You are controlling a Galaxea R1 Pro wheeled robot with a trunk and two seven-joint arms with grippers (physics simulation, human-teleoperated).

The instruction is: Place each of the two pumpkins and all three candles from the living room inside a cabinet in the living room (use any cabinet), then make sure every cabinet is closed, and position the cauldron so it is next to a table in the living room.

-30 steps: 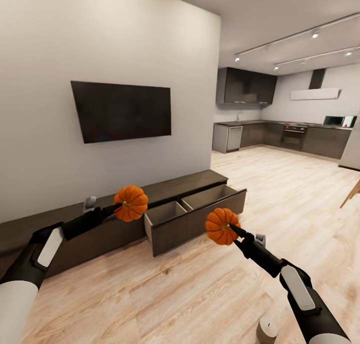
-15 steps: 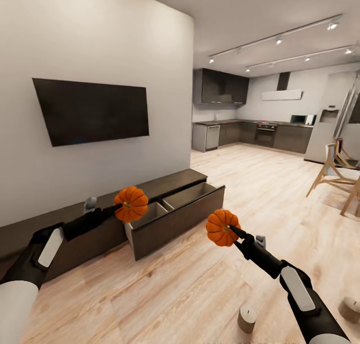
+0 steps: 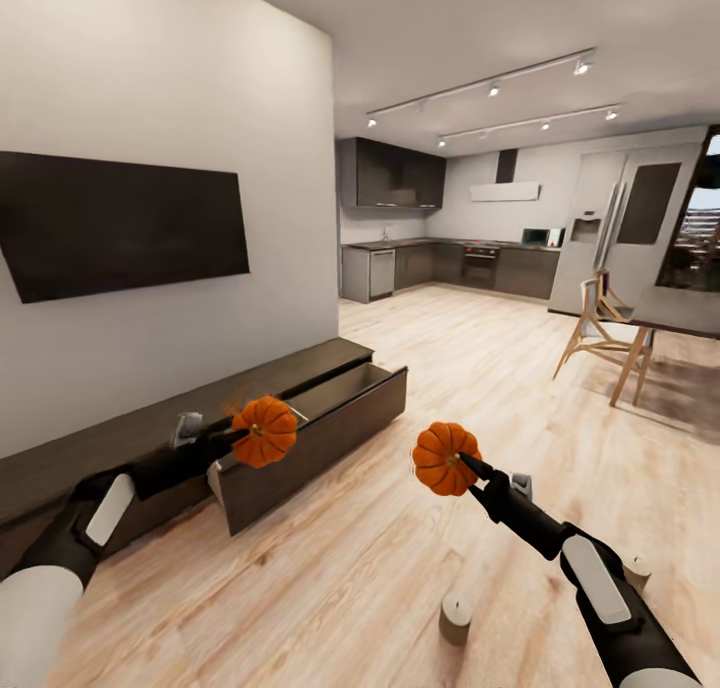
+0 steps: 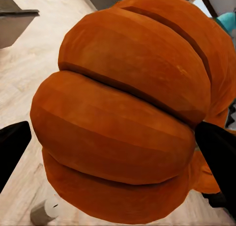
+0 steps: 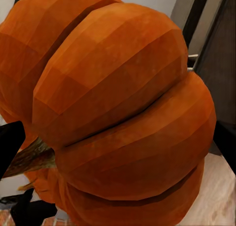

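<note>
- The left gripper [image 3: 243, 430] is clamped on one pumpkin [image 3: 264, 431], held in the air just above the near corner of the open drawer [image 3: 300, 443] of the long dark-brown cabinet [image 3: 120, 448] under the black TV [image 3: 120, 223].
- The right gripper [image 3: 468, 465] grips the other pumpkin [image 3: 445, 457], held out over the wood floor [image 3: 340, 578], apart from the cabinet. In the right wrist view the ribbed orange body [image 5: 123, 113] sits between the dark fingers, its brown stem to one side.
- So both pumpkins are picked up but neither is stowed — the drawer stands pulled out and looks ready to take them.
- Two candles show on the floor: one [image 3: 456, 618] near the right forearm, another [image 3: 636, 572] partly behind that arm. The left wrist view also catches a pale candle [image 4: 46, 212] on the floor below its pumpkin [image 4: 123, 117]. A third candle I cannot place.
- Left to do, by my reading: drop both pumpkins in, gather the candles, shut the drawer — and move the cauldron beside a table.
</note>
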